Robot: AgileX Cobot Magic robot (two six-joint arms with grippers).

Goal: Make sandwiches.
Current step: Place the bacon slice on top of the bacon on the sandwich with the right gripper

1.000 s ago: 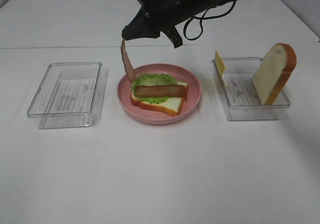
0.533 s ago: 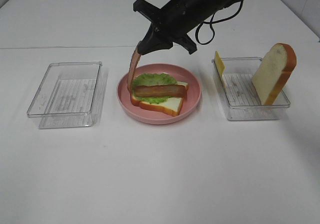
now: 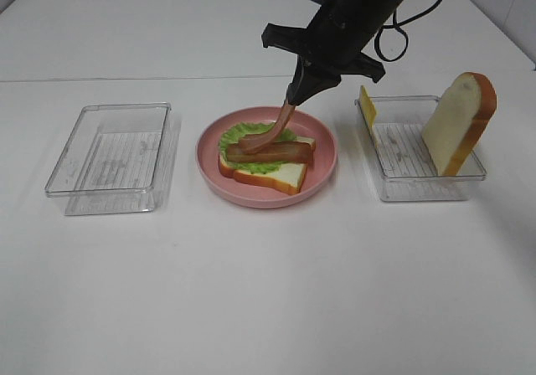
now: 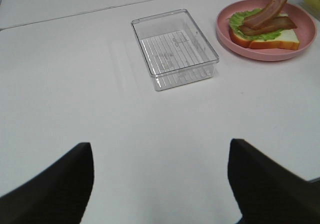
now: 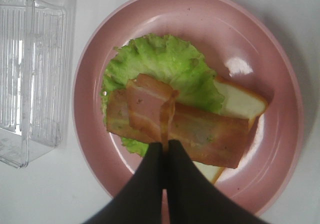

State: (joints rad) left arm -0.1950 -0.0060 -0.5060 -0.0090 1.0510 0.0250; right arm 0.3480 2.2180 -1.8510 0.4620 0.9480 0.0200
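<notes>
An open sandwich lies on the pink plate [image 3: 322, 153]: a white bread slice [image 3: 285, 174] with brown crust, green lettuce [image 3: 243, 132] and a brown bacon strip [image 3: 289, 152] across it. My right gripper [image 3: 297, 95] hangs above the plate's far right side, shut on the top of a second bacon strip [image 3: 272, 132]. That strip's lower end rests on the first strip, as the right wrist view [image 5: 150, 104] shows below the gripper [image 5: 164, 156]. My left gripper [image 4: 160, 184] is open and empty over bare table, well short of the plate [image 4: 300, 51].
A clear tray [image 3: 423, 187] at the right holds an upright bread slice [image 3: 459, 122] and a yellow cheese slice [image 3: 367, 107] leaning on its left wall. An empty clear tray [image 3: 113, 153] stands left of the plate; it also shows in the left wrist view [image 4: 172, 46].
My right gripper has moved right and down over the plate with the second bacon strip. The strip's lower end now lies on the first strip instead of hanging at the plate's left.
</notes>
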